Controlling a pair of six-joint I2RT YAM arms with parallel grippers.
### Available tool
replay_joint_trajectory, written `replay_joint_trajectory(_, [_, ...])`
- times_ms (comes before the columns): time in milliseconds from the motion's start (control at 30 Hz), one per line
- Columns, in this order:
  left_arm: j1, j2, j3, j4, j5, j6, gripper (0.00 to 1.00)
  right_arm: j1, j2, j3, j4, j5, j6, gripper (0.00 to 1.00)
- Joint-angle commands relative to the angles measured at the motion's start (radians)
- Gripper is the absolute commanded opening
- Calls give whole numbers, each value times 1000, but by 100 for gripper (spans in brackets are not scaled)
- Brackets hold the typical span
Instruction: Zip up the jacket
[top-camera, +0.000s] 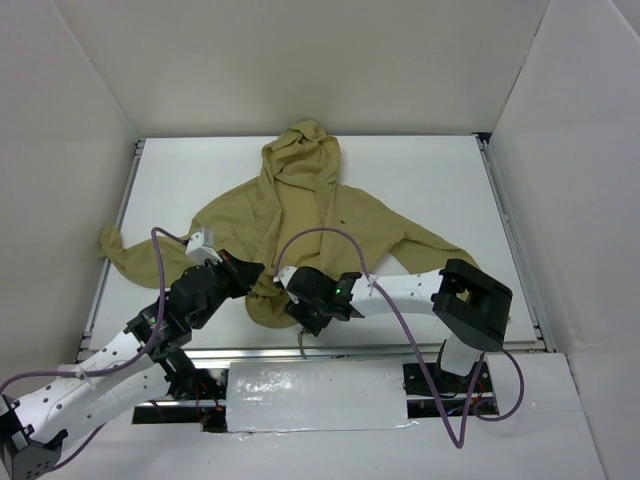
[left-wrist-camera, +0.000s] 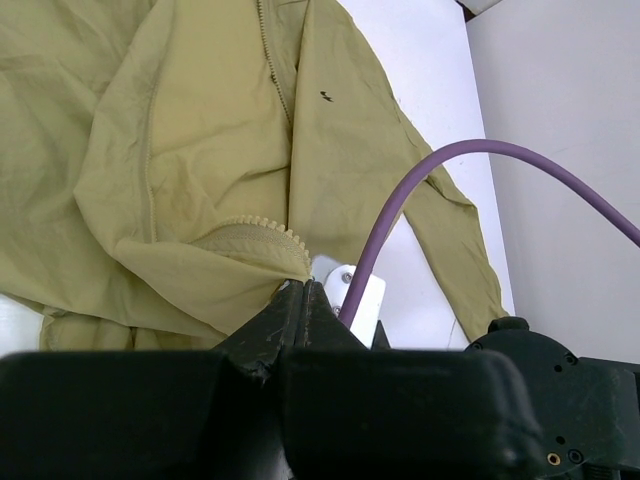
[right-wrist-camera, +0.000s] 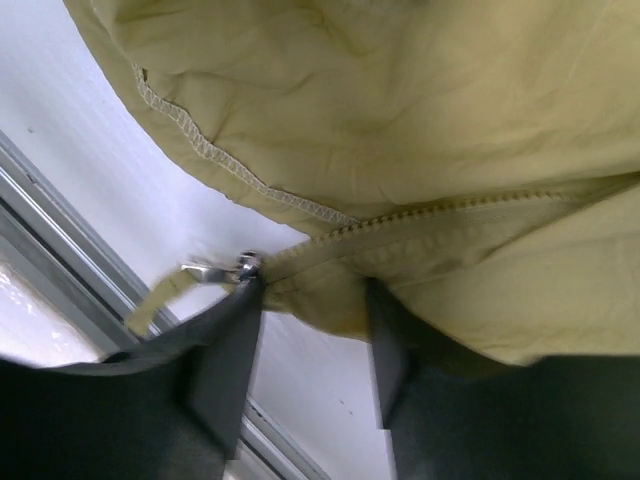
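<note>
The jacket (top-camera: 300, 215) lies spread on the white table (top-camera: 420, 170), hood at the far side, one sleeve out to the left and one to the right. At its near hem the left gripper (left-wrist-camera: 300, 288) is pressed together on a fold of fabric beside the zipper teeth (left-wrist-camera: 268, 224). Just to the right, the right gripper (right-wrist-camera: 312, 292) stands spread, with the hem sagging between its fingers and the zipper pull (right-wrist-camera: 212, 270) at one fingertip.

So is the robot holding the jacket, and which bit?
Yes. The left gripper pinches the jacket at its bottom edge, by the zipper teeth. The right gripper is open around it beside the zipper pull, not squeezing yet.
</note>
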Motion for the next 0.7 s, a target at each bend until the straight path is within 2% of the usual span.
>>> replay_joint_trajectory(0, [8, 3, 2, 29, -3, -6, 0, -4, -22, 10, -8, -11, 20, 57])
replay_joint_trajectory(67, [8, -1, 3, 26, -4, -3, 0, -4, -45, -13, 11, -36, 28, 61])
replay_joint_trajectory(233, [9, 3, 9, 26, -3, 0, 0, -5, -107, -62, 90, -82, 40, 61])
replay_joint_trajectory(667, [14, 16, 20, 32, 7, 9, 0, -5, -30, -50, 68, -24, 40, 53])
